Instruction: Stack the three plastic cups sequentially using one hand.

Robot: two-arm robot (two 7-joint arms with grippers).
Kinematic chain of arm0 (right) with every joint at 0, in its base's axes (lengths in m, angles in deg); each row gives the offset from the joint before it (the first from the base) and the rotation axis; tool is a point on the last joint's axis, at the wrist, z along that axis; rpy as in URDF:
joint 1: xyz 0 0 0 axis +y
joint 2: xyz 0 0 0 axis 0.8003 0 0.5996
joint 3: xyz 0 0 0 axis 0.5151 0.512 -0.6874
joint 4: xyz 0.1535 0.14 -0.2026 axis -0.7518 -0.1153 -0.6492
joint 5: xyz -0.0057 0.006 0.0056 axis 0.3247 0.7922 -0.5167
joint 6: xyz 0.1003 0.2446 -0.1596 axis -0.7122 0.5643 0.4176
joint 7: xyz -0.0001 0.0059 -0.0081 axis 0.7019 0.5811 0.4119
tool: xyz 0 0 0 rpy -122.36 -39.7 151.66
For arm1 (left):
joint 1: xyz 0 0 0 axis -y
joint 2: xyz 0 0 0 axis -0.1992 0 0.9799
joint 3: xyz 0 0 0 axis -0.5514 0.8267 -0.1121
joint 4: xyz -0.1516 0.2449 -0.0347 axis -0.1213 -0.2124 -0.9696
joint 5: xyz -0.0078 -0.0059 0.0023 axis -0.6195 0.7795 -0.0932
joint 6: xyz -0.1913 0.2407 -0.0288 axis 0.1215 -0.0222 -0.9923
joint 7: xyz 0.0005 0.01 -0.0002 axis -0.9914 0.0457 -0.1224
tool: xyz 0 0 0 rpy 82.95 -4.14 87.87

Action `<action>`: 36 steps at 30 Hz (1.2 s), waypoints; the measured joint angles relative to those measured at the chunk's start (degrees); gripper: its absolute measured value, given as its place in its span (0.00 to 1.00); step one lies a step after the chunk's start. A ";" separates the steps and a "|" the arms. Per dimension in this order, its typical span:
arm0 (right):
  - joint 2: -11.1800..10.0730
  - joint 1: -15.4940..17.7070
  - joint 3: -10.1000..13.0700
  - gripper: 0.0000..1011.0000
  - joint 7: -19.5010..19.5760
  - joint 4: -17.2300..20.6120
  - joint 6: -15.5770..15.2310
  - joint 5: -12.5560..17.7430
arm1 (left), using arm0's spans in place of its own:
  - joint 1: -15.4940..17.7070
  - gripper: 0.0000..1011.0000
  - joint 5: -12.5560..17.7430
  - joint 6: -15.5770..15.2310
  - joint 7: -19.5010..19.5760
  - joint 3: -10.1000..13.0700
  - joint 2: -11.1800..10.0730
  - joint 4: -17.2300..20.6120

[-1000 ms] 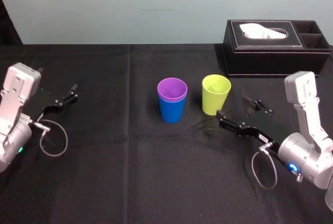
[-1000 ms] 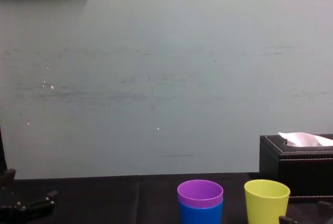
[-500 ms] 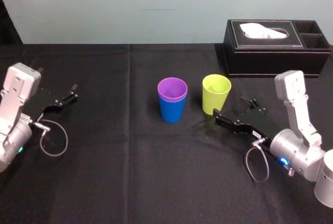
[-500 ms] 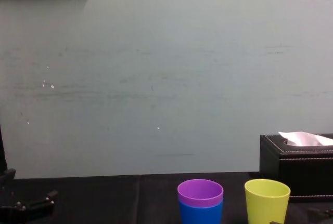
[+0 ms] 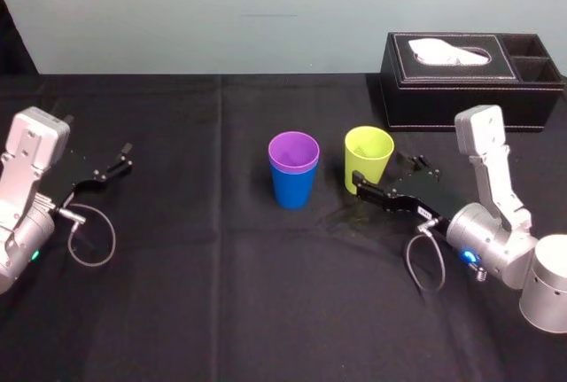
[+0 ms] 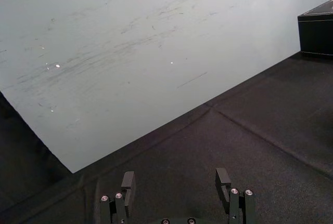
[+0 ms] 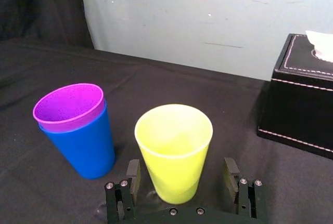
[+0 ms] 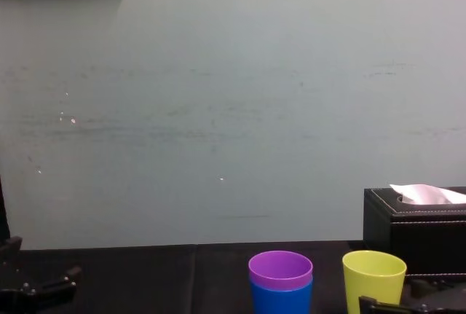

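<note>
A purple cup (image 5: pixel 293 151) sits nested inside a blue cup (image 5: pixel 292 191) at the middle of the black table. To its right a yellow-green cup (image 5: pixel 368 157) stands upright by itself. My right gripper (image 5: pixel 383 175) is open, low at this cup's base, one finger on each side of it. In the right wrist view the yellow-green cup (image 7: pixel 174 148) stands between the fingers (image 7: pixel 133 174) with a gap on both sides, and the purple cup (image 7: pixel 68 107) in the blue cup (image 7: pixel 83 146) is beside it. My left gripper (image 5: pixel 104 169) rests open at the far left, holding nothing.
A black leather tissue box (image 5: pixel 469 81) with a white tissue stands at the back right, just behind the right arm. The black cloth (image 5: pixel 221 293) covers the table, and a pale wall runs along its far edge.
My right gripper has moved forward and left until its fingers flank the yellow-green cup. The cups and the left arm have not moved.
</note>
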 joint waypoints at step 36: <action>2.69 -5.72 -1.09 0.99 -4.03 -7.58 1.75 1.75 | 0.00 1.00 0.00 0.00 0.00 0.00 0.00 0.00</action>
